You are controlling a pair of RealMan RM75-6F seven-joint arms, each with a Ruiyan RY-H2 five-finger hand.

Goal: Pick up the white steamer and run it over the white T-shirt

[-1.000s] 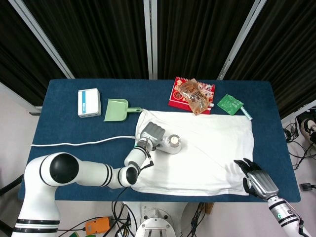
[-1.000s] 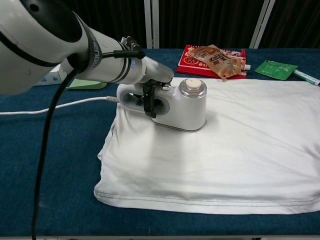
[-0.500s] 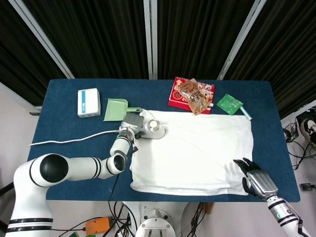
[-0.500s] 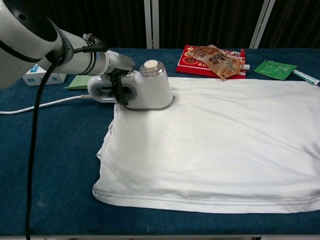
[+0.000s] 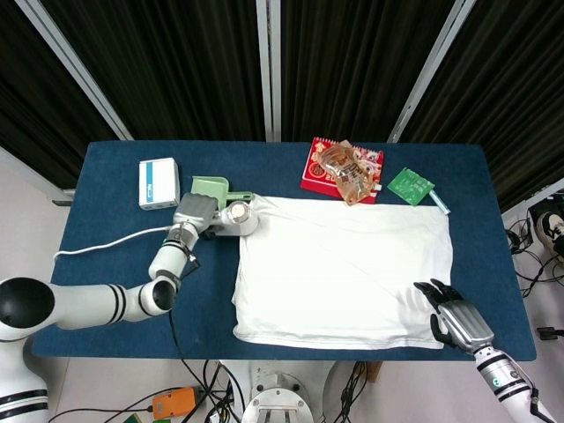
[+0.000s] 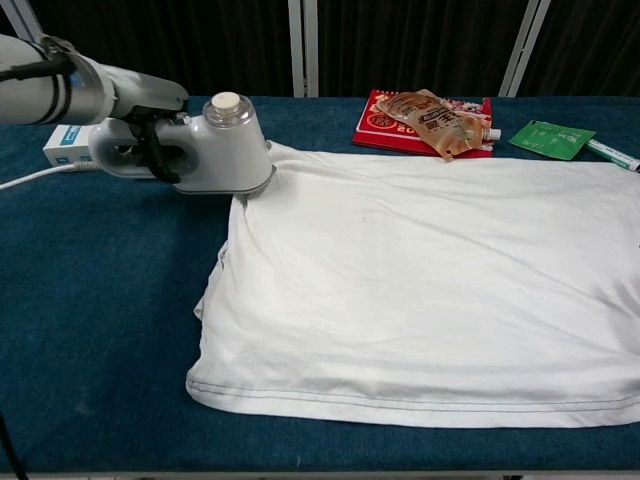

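The white T-shirt (image 5: 344, 269) lies flat on the blue table (image 5: 115, 282); it also fills the right of the chest view (image 6: 430, 280). The white steamer (image 5: 233, 218) stands upright at the shirt's far left corner, mostly on the bare cloth, its front edge touching the shirt (image 6: 222, 148). My left hand (image 5: 195, 214) grips the steamer's handle from the left, fingers wrapped through the loop (image 6: 152, 150). My right hand (image 5: 454, 320) rests at the shirt's near right corner, fingers apart and holding nothing. The chest view does not show it.
A white cable (image 5: 106, 242) trails left from the steamer. Behind it lie a green dustpan (image 5: 210, 189) and a white box (image 5: 159, 183). At the back right are a red packet with a snack pouch (image 5: 345, 167), a green sachet (image 5: 411, 186) and a small tube (image 5: 440, 204).
My left hand has drawn the steamer left and toward the back, from the shirt's left part to its far left corner. The right hand has stayed put.
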